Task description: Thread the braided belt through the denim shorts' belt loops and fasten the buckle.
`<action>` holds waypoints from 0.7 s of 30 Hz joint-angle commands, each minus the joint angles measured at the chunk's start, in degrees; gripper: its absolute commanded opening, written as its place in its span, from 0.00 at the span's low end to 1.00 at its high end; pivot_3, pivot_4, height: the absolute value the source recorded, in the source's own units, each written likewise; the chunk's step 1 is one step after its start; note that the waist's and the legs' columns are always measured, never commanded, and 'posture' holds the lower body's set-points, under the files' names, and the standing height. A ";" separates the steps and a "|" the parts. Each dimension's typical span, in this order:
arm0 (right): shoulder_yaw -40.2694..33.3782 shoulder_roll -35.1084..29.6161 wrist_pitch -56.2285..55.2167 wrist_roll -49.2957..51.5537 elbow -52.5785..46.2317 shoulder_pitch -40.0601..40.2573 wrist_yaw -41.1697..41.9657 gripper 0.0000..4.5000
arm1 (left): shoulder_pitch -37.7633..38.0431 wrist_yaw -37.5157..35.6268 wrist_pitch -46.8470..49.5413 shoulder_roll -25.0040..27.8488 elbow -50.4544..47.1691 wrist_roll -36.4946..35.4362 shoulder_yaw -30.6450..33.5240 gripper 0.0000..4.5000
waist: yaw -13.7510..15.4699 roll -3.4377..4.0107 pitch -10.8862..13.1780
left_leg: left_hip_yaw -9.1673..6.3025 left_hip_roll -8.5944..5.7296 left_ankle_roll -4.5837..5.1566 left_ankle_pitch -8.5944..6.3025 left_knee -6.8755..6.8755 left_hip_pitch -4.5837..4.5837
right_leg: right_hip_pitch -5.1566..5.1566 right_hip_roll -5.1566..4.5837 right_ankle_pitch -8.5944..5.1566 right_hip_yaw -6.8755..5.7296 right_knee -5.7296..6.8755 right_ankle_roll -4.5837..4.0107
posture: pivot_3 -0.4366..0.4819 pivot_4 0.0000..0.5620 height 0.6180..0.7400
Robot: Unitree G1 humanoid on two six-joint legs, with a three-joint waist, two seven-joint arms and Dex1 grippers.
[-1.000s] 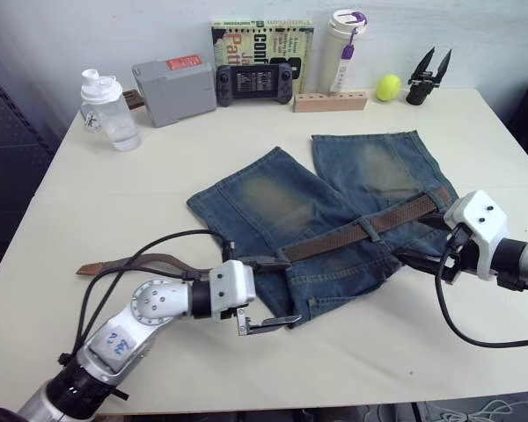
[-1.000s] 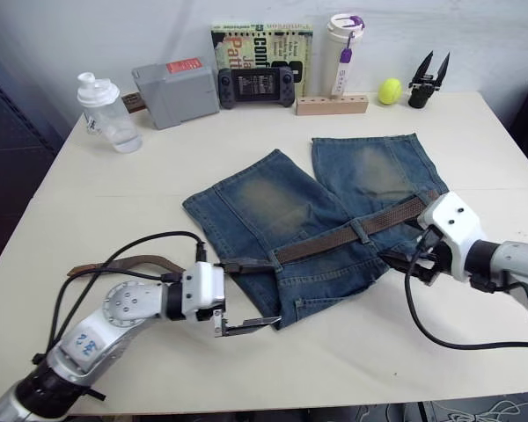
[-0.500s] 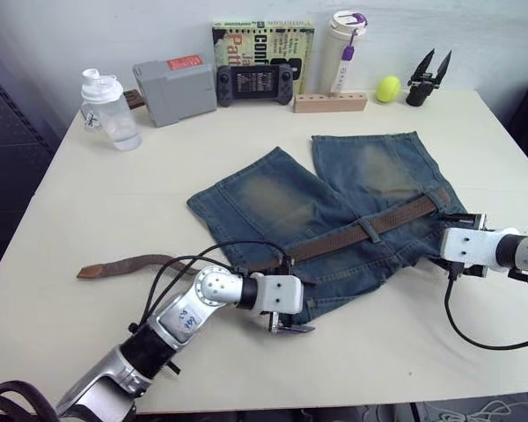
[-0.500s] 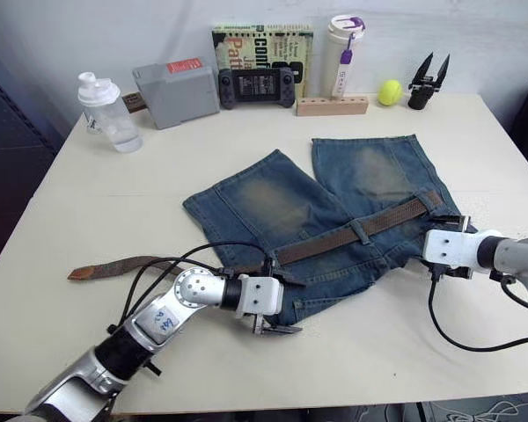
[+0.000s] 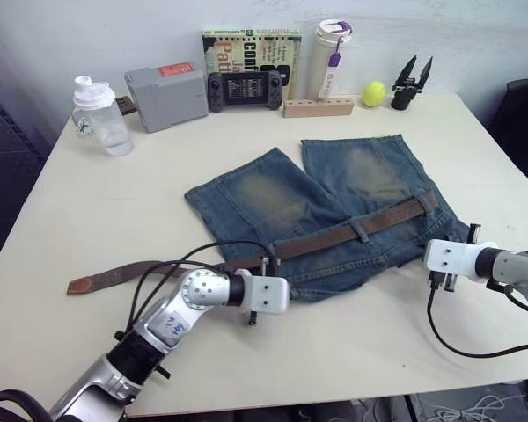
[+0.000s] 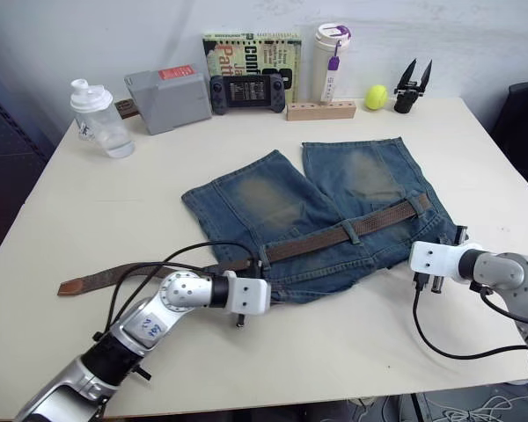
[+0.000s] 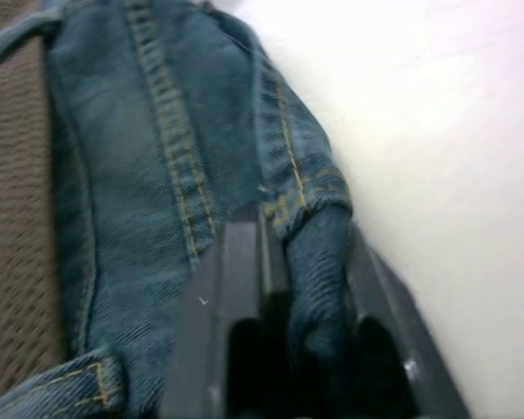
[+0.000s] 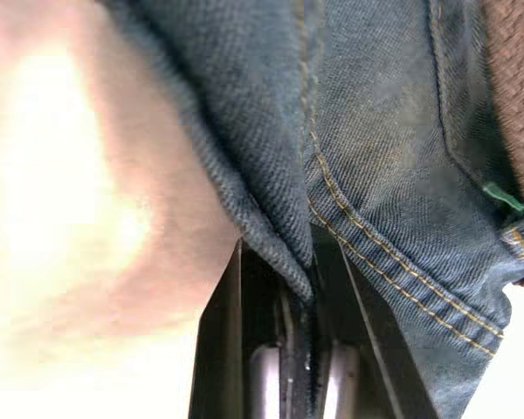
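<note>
The denim shorts (image 5: 334, 198) lie flat mid-table, waistband toward me. The braided belt (image 5: 334, 237) runs along the waistband under a belt loop (image 5: 361, 230), and its dark leather tip (image 5: 81, 285) trails off to the left on the table. The buckle is hidden. My left gripper (image 5: 280, 292) is at the waistband's left corner, shut on a fold of denim (image 7: 319, 262). At the waistband's right corner, my right gripper (image 5: 433, 258) is shut on the denim edge (image 8: 279, 236). Brown belt weave (image 7: 17, 218) lies beside the left grip.
Along the back edge stand a clear bottle (image 5: 97, 112), a grey box (image 5: 165, 88), a game console (image 5: 240, 88), a book (image 5: 251, 48), a tumbler (image 5: 328, 48), a wooden block (image 5: 317, 107), a tennis ball (image 5: 373, 92) and a spare black gripper (image 5: 409, 83).
Both grippers, open earlier, moved in onto the waistband corners and closed on the denim. The camera view has shifted slightly.
</note>
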 commanded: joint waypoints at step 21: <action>7.79 17.86 39.12 -0.42 -35.85 4.17 0.94 0.00 | -11.72 -0.68 -40.07 12.91 53.38 4.98 8.28 0.04 | -1.46 0.82 -0.47 | 0.44 -0.10 -0.07 0.03 -0.41 0.21 | -0.38 0.08 -0.14 0.11 0.34 -0.25 | 0.48 0.27 0.92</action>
